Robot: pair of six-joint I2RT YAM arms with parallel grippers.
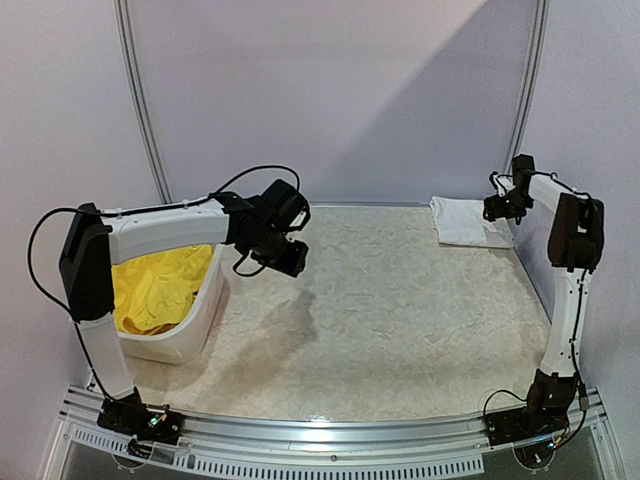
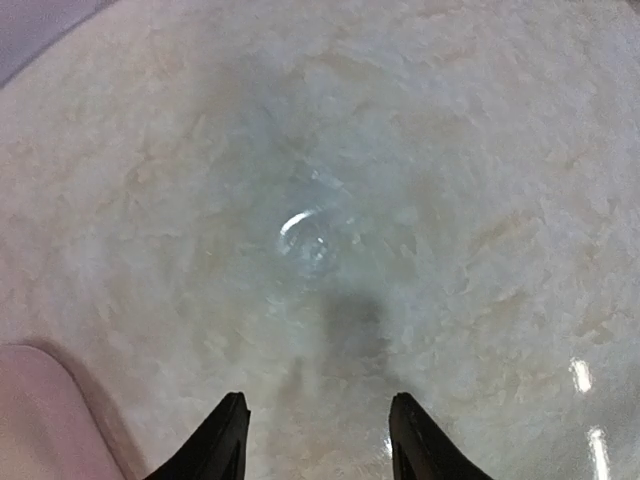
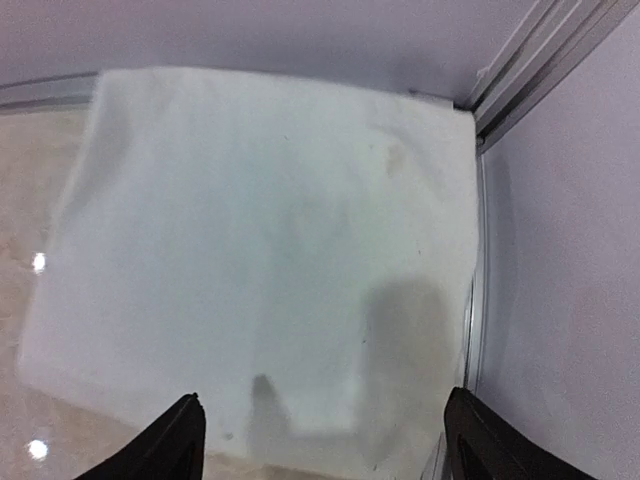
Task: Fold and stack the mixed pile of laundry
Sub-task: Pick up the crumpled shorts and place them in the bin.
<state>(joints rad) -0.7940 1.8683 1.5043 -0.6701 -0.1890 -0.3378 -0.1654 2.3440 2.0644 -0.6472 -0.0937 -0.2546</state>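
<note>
Right claw (image 3: 322, 400) hangs released, its two dark fingers spread wide with nothing between them, just above the near edge of the folded white garment (image 3: 260, 240). That garment lies flat as a neat rectangle in the far right corner of the counter (image 1: 400, 320). Its far edge is close to the back wall, and its right edge runs just beside the metal rail (image 3: 530, 60) at the foot of the right wall. Its top is smooth, with a faint brownish mark near the far right corner, and the shadows of the fingers fall on its near part.

Well apart from it, at the left edge of the counter, a crumpled yellow garment (image 1: 160, 285) is bunched inside the white basket (image 1: 195, 325) and rises above the rim on the basket's left side.

Just to the right of the basket, the left claw (image 2: 318, 400) hovers over bare counter toward the far left. Its fingers stand apart and grasp nothing, and its shadow lies on the pale mottled surface below. In the left wrist view a pale rounded edge shows at the lower left; what it is cannot be told.
</note>
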